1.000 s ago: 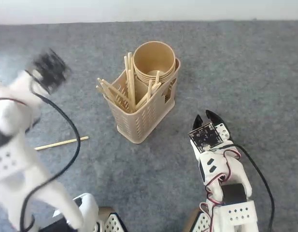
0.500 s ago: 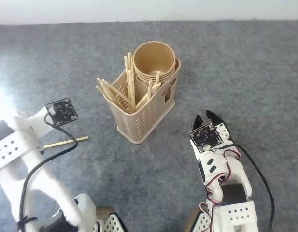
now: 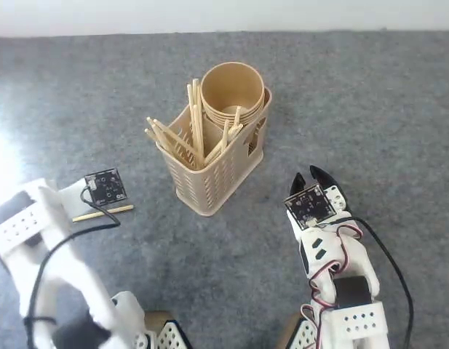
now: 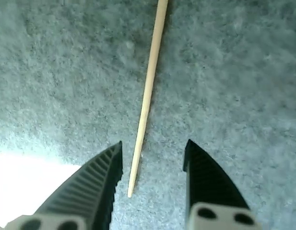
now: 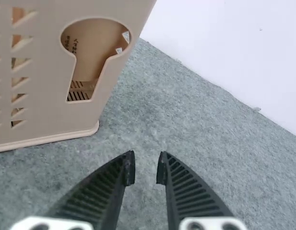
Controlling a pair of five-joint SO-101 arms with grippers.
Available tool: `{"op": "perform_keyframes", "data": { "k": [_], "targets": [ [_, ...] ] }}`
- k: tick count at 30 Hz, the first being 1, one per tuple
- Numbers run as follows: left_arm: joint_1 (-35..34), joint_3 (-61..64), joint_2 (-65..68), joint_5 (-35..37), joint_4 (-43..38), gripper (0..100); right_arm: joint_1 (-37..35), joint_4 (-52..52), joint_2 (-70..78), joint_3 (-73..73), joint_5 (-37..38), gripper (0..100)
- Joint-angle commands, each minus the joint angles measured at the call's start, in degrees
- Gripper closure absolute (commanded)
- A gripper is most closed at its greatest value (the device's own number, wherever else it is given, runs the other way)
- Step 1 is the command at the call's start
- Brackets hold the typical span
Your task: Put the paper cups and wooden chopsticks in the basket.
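Nothing is judged to be in hand. The paper cups (image 3: 231,86) are seen stacked in one end of the basket (image 3: 218,177), with a bundle of chopsticks (image 3: 175,139) leaned in the other end. One loose chopstick (image 4: 148,91) lies flat on the grey counter (image 3: 370,109), well apart from the basket on the left arm's side. The left end effector (image 4: 154,143) is poised over it, half open with nothing gripped, and the stick's near tip is framed between the two fingers. The right end effector (image 5: 145,160) is parked near the basket's other side, parted only slightly and empty. Next, the left end effector would need to be lowered until the thin stick is straddled, then closed squarely across it, since so slim a piece could easily be rolled aside.
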Motion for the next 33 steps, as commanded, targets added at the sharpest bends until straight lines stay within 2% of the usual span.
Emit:
{"op": "perform_keyframes", "data": {
  "k": [1, 11, 15, 24, 28, 33],
  "targets": [
    [-1.4, -1.2, 8.4, -0.3, -8.7, 81, -2.1, 0.9, 0.0, 1.0, 0.7, 91.2],
    [-3.3, -16.8, 27.8, 0.0, -4.8, 81, -2.1, 0.9, 0.0, 1.0, 0.7, 91.2],
    [-3.0, -22.2, 32.1, 2.8, -4.6, 81, -2.1, 0.9, 0.0, 1.0, 0.7, 91.2],
    [-1.0, -31.5, 39.5, -0.5, 11.0, 81, -2.1, 0.9, 0.0, 1.0, 0.7, 91.2],
    [-0.2, -38.0, 43.9, -2.0, 20.0, 87, -2.1, 0.9, 0.0, 1.0, 0.8, 91.2],
    [-0.2, -45.1, 50.9, -1.1, 20.7, 91, -2.1, 0.9, 0.0, 1.0, 0.8, 91.2]
  ]
}}
